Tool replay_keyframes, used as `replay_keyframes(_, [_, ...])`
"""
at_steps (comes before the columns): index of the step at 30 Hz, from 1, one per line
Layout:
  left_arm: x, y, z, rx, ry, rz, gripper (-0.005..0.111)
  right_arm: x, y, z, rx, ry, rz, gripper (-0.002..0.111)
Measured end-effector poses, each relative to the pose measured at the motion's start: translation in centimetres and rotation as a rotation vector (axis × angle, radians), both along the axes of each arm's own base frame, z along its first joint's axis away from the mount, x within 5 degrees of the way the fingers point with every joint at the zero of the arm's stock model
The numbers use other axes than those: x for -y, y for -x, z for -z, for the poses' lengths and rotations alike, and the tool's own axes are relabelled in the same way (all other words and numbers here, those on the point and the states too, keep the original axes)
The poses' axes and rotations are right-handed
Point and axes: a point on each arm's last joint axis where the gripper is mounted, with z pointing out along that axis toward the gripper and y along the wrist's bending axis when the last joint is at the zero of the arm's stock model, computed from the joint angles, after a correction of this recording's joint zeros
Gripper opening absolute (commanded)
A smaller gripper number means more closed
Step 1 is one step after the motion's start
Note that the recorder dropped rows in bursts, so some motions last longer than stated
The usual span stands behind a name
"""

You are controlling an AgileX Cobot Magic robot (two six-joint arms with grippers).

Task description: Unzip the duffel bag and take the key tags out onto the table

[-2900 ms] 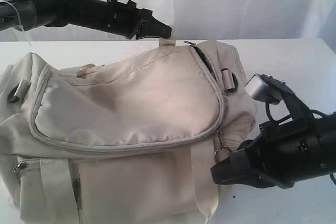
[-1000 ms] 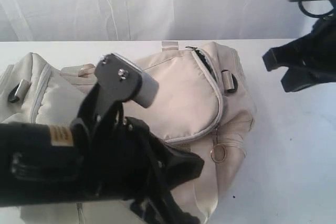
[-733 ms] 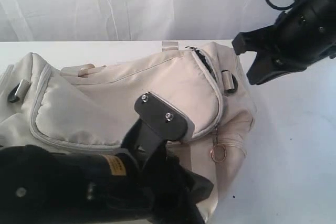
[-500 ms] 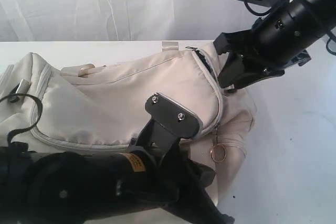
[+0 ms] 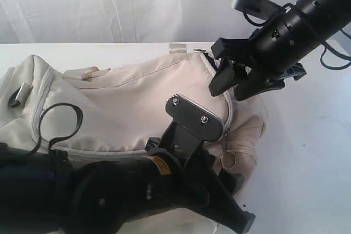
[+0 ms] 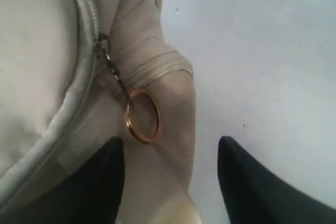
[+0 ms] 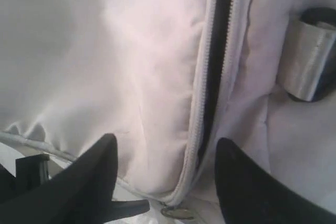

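Note:
The cream duffel bag (image 5: 131, 102) lies across the white table (image 5: 307, 168). Its grey top zipper (image 7: 216, 72) is parted a little at the right end, and dark lining shows in the gap. The gold pull ring (image 6: 143, 115) hangs from a slider at the bag's right end (image 5: 227, 160). My left gripper (image 6: 170, 182) is open just short of the ring, low at the bag's front right corner (image 5: 238, 204). My right gripper (image 5: 233, 87) is open above the parted zipper, one finger on each side of it (image 7: 165, 182). The key tags are hidden.
A silver ring on a webbing loop (image 7: 310, 61) sits beside the zipper gap. The left arm's dark body (image 5: 98, 195) covers the bag's front lower part. Bare table (image 6: 252, 51) lies right of the bag. A white curtain (image 5: 137, 4) hangs behind.
My left arm has swung round to the bag's front and pushed right toward the gold ring. My right gripper has moved up from the bag's front right corner to the zipper end.

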Motion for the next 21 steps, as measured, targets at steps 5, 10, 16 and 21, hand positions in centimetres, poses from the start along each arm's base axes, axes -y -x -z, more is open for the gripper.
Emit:
replay_keyframes(5, [0.3, -0.4, 0.9, 0.012, -0.014, -0.022, 0.058, 0.0, 0.0, 0.0, 0.002, -0.007, 0.004, 0.053])
replay_keyframes(10, [0.4, -0.7, 1.2, 0.014, 0.012, -0.066, 0.057, -0.1, -0.2, 0.1, 0.005, -0.010, 0.012, 0.053])
replay_keyframes(16, [0.5, -0.9, 0.9, 0.041, 0.035, -0.067, 0.052, -0.2, -0.2, 0.1, 0.003, -0.020, 0.018, 0.053])
replay_keyframes(21, [0.5, -0.9, 0.9, 0.042, 0.040, -0.067, 0.051, -0.2, -0.1, 0.5, -0.008, -0.022, 0.022, 0.053])
